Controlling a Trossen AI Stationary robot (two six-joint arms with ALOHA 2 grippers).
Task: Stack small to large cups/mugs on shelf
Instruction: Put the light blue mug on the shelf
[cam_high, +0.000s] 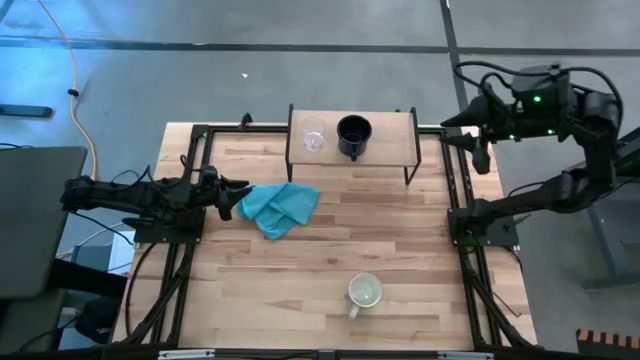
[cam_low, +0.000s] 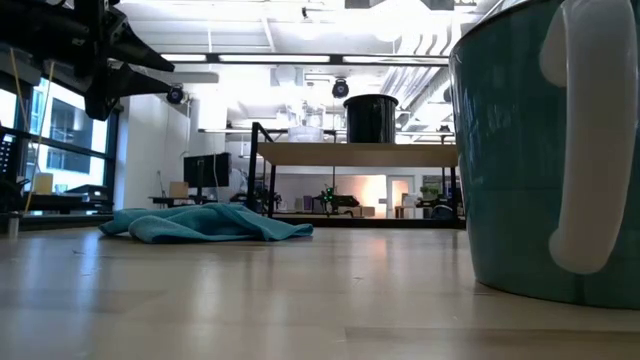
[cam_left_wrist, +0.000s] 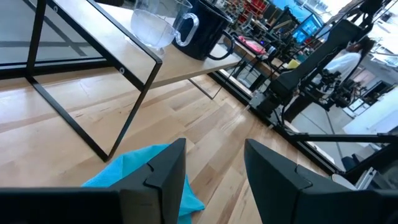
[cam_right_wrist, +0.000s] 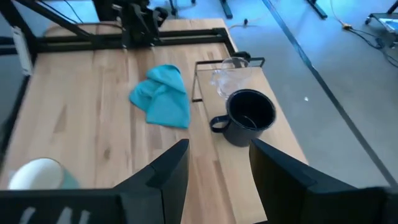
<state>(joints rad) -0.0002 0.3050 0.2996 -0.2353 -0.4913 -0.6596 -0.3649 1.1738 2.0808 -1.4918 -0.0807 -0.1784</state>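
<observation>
The shelf (cam_high: 390, 128) stands at the table's far edge on thin black legs. On it a clear glass cup (cam_high: 314, 136) and a black handled mug (cam_high: 354, 135) stand side by side, upright. A pale handled mug (cam_high: 364, 291), teal outside in the low view (cam_low: 510, 150), stands upright on the table near the front edge. My left gripper (cam_high: 238, 190) is open and empty at the table's left, beside a teal cloth (cam_high: 281, 207). My right gripper (cam_high: 478, 135) is open and empty, raised beyond the shelf's right end; its wrist view shows the black mug (cam_right_wrist: 249, 115) and the glass cup (cam_right_wrist: 229, 78).
The crumpled teal cloth lies on the table left of centre, in front of the shelf's left end; it also shows in the left wrist view (cam_left_wrist: 140, 174). Black frame rails run along the table's left and right edges. Bare wood lies between the cloth and the pale mug.
</observation>
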